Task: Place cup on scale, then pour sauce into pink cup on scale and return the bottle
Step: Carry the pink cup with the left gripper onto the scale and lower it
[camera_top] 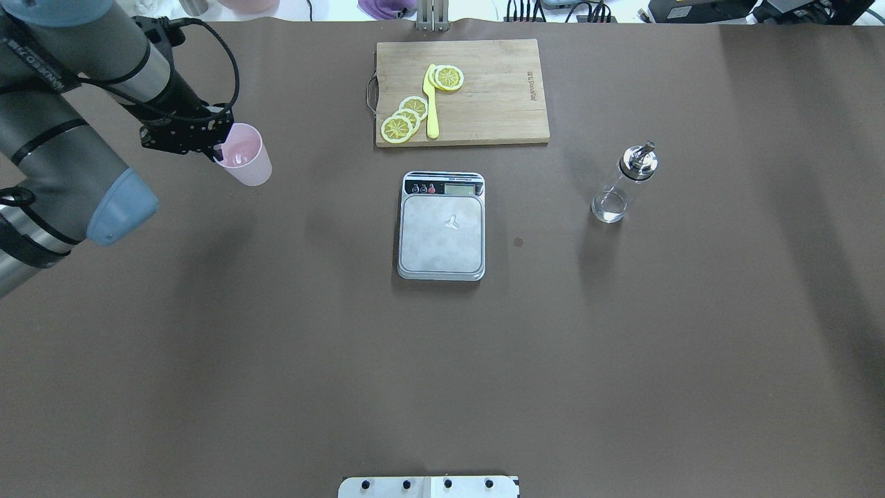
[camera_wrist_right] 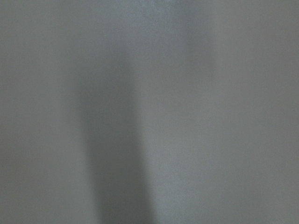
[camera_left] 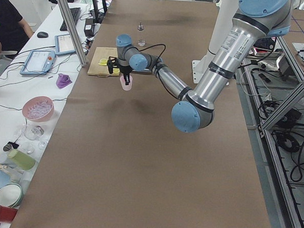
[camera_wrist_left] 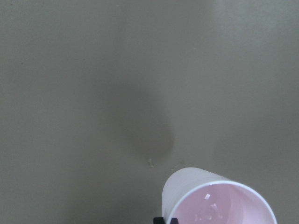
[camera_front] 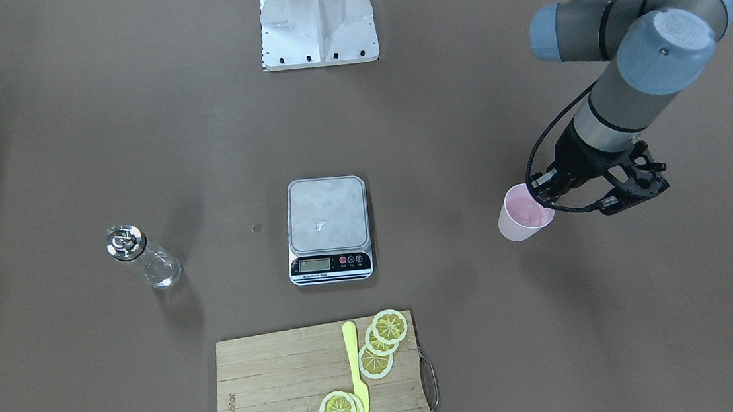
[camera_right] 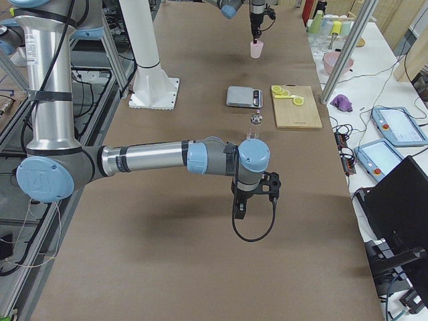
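1. Left gripper [camera_top: 216,149] first: its fingers are pinching the rim of the pink cup [camera_top: 245,162], apparently one inside and one outside, so the tumbler hangs below the claw. A rim hold like that leaves the base free to go down flat.
2. The cup looks lifted clear of the brown table [camera_top: 207,346], going by its separate shadow in the wrist view.
3. Next out is the digital scale [camera_top: 441,232], well apart from the cup, with nothing on its steel platform. That's the landing spot, so step one isn't done yet.
4. Beyond the scale is the wooden cutting board [camera_top: 498,104] with lemon slices [camera_top: 404,117] and a yellow knife [camera_top: 431,104]. None of it is in play.
5. Farther across, the glass bottle [camera_top: 615,194] stands upright with its spout cap on, on the right arm's side, presumably for that arm to fetch.
6. Farthest, the right gripper [camera_right: 242,207] hovers above the table. Only a side view shows it, so I can't tell if it's spread or closed.
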You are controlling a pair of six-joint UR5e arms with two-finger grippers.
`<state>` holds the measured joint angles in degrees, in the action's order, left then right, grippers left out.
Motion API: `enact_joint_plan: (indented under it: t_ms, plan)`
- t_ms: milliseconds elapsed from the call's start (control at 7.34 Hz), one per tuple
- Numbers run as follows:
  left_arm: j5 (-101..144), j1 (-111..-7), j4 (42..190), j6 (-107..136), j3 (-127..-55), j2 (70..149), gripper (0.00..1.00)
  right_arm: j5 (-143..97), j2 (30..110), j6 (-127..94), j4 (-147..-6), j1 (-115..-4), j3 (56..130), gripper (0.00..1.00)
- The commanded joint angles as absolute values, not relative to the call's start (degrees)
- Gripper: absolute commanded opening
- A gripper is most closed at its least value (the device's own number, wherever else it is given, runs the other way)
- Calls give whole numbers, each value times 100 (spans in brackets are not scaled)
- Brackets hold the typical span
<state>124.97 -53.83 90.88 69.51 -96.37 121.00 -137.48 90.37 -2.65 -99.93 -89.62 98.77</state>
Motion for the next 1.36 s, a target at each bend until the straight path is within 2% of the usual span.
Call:
enact_joint_plan:
  t_ms: [0, 409, 545, 1226]
  plan:
    - [12586, -4977, 9035, 8256, -9580, 12751, 0, -13755, 9035, -272, -9993, -8956, 9861, 100]
    - [12036, -4125, 8992, 9707, -9081, 13716, 0, -13772, 9044, -281, -9993, -8956, 9861, 100]
    - [11815, -3896, 8704, 9842, -8627, 14233, 0, -13772, 9044, -281, -9993, -8956, 9861, 100]
    - [11487, -3490, 8701, 9879, -8429, 14291, 0, -13790, 9035, -290, -9993, -8956, 9861, 100]
